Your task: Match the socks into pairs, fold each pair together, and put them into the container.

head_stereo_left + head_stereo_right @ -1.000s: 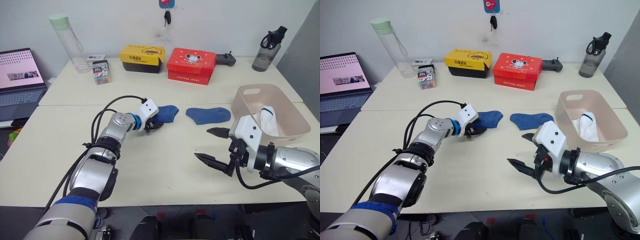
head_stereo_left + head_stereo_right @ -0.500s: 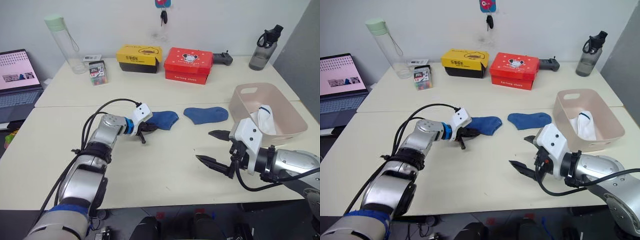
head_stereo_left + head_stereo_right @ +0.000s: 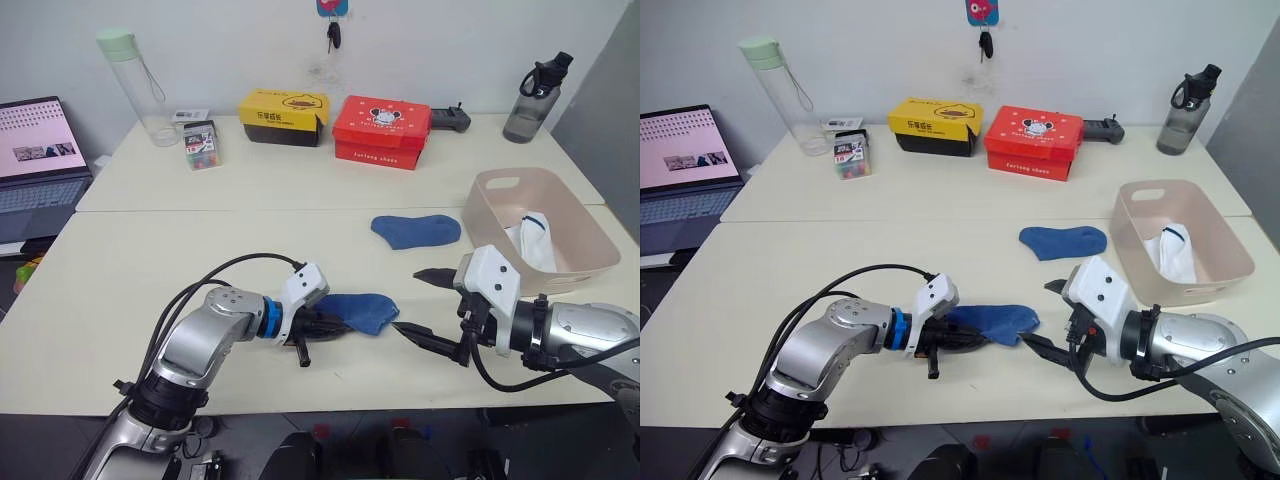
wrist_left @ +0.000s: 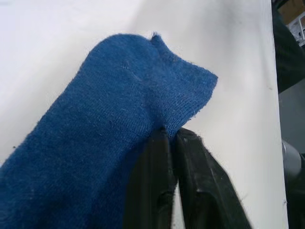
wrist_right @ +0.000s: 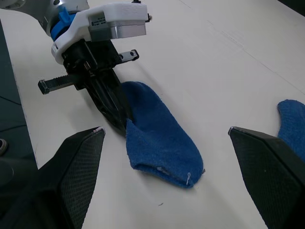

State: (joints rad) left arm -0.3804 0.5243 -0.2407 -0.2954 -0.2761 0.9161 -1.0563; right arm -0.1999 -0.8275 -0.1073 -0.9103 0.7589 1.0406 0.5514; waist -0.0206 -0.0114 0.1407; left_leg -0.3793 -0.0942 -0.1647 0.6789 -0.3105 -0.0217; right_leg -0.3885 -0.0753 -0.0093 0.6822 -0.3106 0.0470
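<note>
The left arm is bent and reaches across low over the table; its left gripper (image 3: 322, 327) has its two black fingers (image 4: 164, 191) pressed tight on a blue sock (image 3: 358, 310); the right arm reaches in from the side; the right gripper (image 3: 422, 303) has its fingers spread wide apart, holding nothing.

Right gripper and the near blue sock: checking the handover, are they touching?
Apart. The right wrist view shows the right gripper open, bare table between its jaws and the blue sock.
</note>
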